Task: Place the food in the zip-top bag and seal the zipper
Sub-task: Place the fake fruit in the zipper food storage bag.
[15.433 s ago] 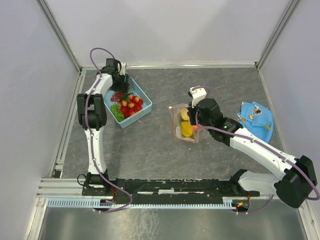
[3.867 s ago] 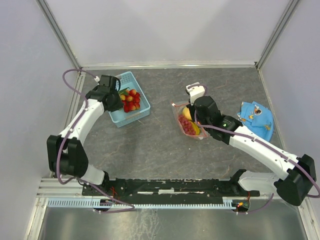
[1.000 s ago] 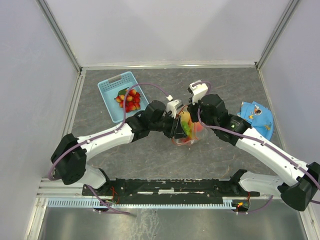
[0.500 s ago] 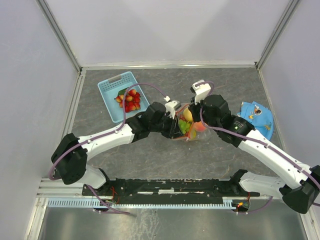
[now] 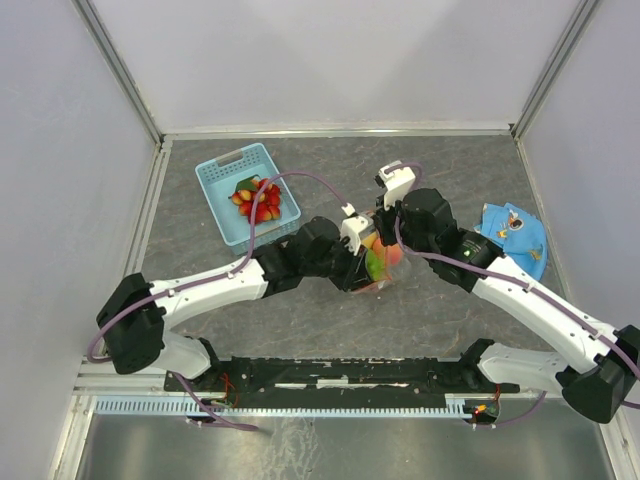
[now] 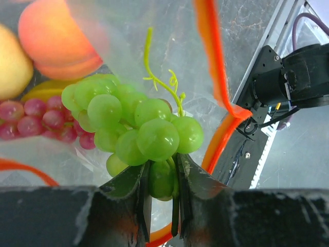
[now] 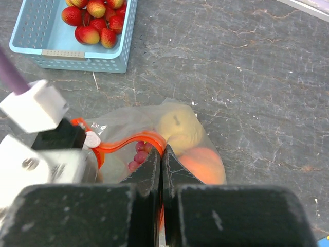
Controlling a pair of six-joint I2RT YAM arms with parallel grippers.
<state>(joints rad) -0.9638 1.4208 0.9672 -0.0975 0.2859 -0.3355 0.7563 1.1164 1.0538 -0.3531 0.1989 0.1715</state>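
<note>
My left gripper [image 6: 162, 165] is shut on a bunch of green grapes [image 6: 139, 128], pinching one low grape, and holds it inside the mouth of the clear zip-top bag [image 5: 382, 268]. Deeper in the bag lie an orange peach [image 6: 56, 38], a yellow fruit [image 6: 9, 62] and dark red grapes [image 6: 36, 121]. The red-orange zipper [image 6: 211, 67] curves round the opening. My right gripper [image 7: 161, 153] is shut on that zipper [image 7: 128, 143] at the bag's rim, above the yellow fruit [image 7: 177, 131] and peach [image 7: 205, 165]. From above, both grippers meet at the bag.
A light blue basket [image 5: 222, 185] with red strawberries [image 5: 262, 199] stands at the back left; its wall [image 7: 77, 60] shows in the right wrist view. A blue cloth-like object [image 5: 515, 240] lies at the right. Grey walls enclose the table.
The left gripper has carried the green grapes from the basket across to the bag, into the bag's mouth. The right gripper keeps its hold on the zipper rim.
</note>
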